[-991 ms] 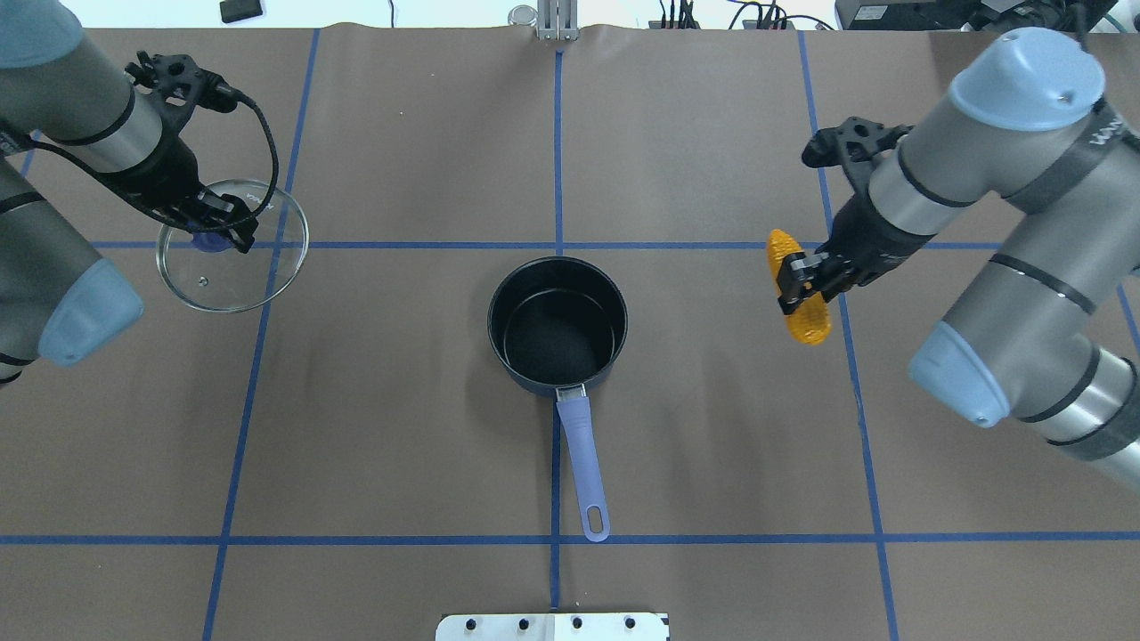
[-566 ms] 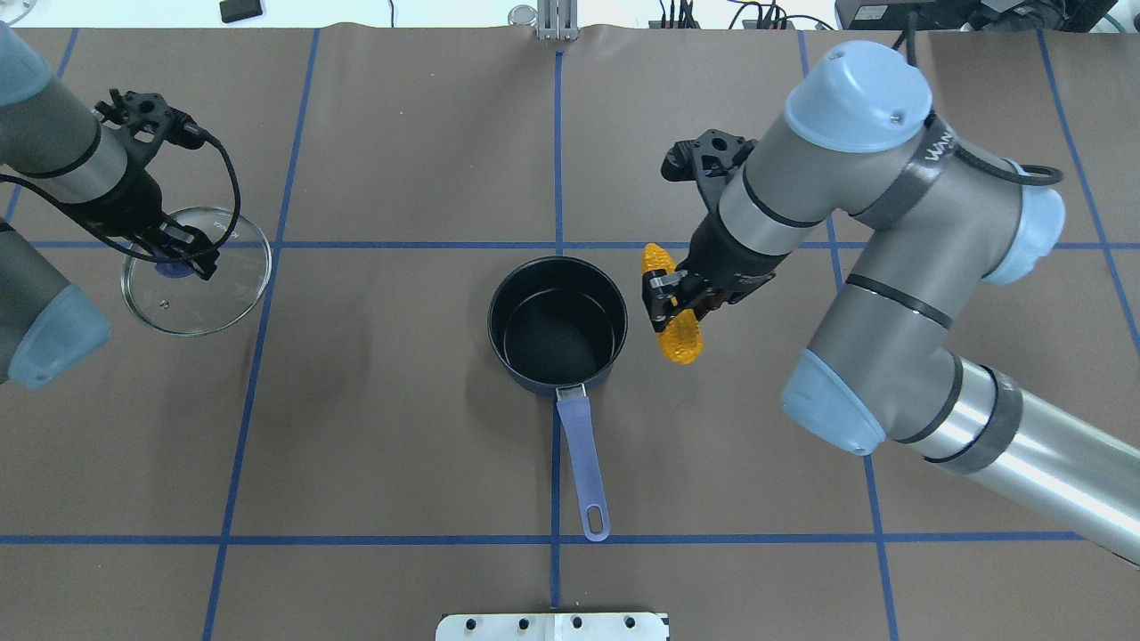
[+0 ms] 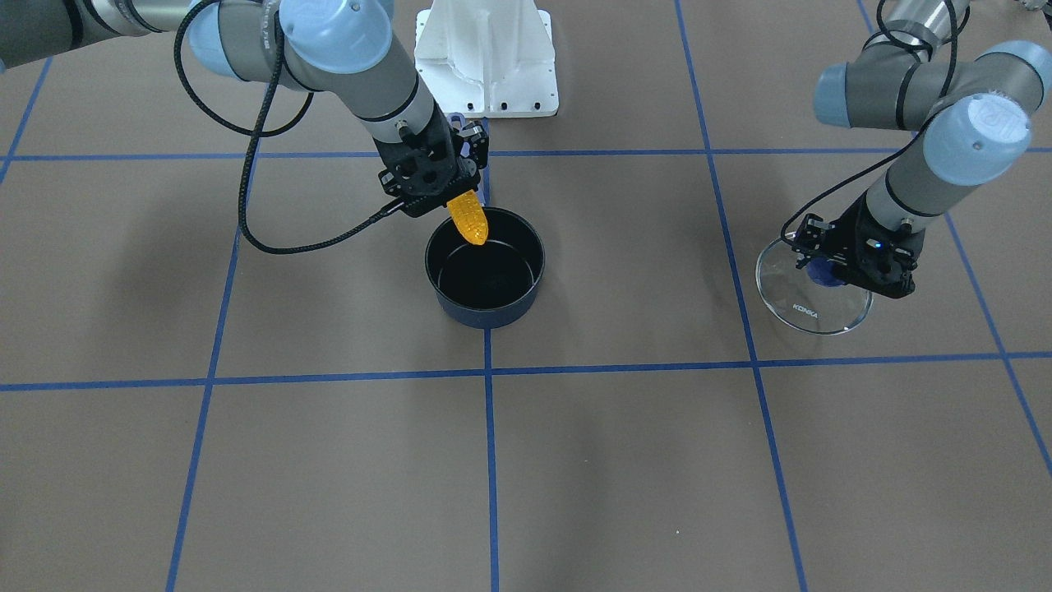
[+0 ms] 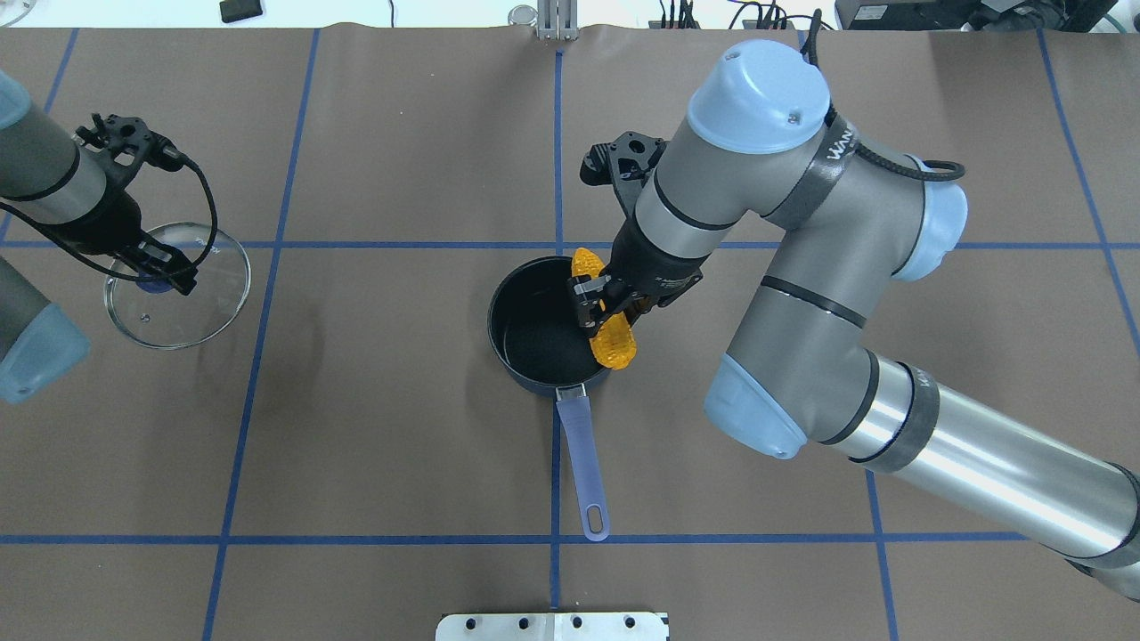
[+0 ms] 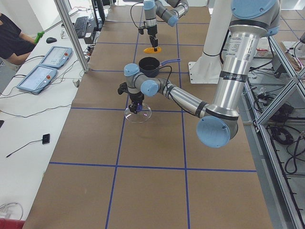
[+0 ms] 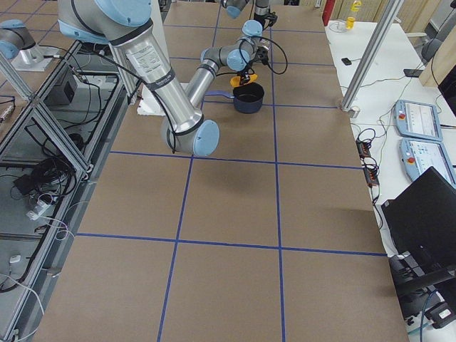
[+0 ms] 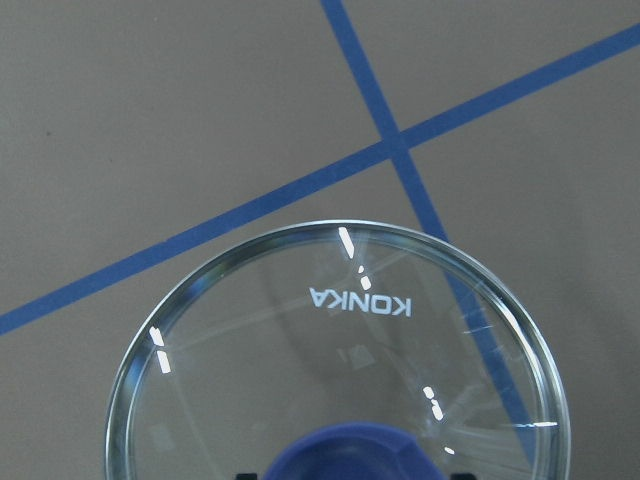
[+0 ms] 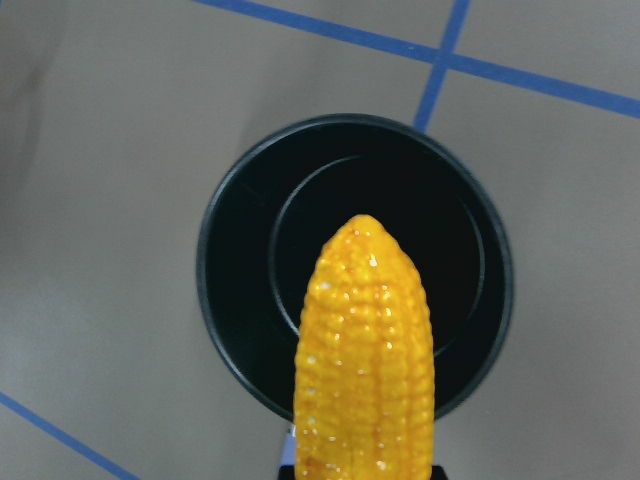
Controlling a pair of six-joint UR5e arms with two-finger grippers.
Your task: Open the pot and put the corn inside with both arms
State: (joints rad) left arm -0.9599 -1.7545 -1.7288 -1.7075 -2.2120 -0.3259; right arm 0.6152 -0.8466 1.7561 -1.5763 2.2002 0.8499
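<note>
The dark navy pot (image 4: 534,331) stands open at the table's middle, its purple-blue handle (image 4: 583,472) toward the robot. It also shows in the front view (image 3: 485,312) and right wrist view (image 8: 240,300). My right gripper (image 4: 603,305) is shut on the yellow corn (image 4: 613,343) and holds it above the pot's right rim; the corn's tapered tip (image 8: 365,290) hangs over the black interior. My left gripper (image 4: 160,271) is shut on the purple knob (image 7: 350,455) of the glass KONKA lid (image 4: 209,294), far left of the pot, low over or on the table (image 3: 822,316).
Blue tape lines (image 4: 558,133) divide the brown table into squares. The white base mount (image 3: 485,57) sits behind the pot in the front view. A metal post (image 4: 556,18) stands at the far table edge.
My right arm has swung left, carrying the corn from right of the pot to over its right rim. My left arm has carried the lid further left.
</note>
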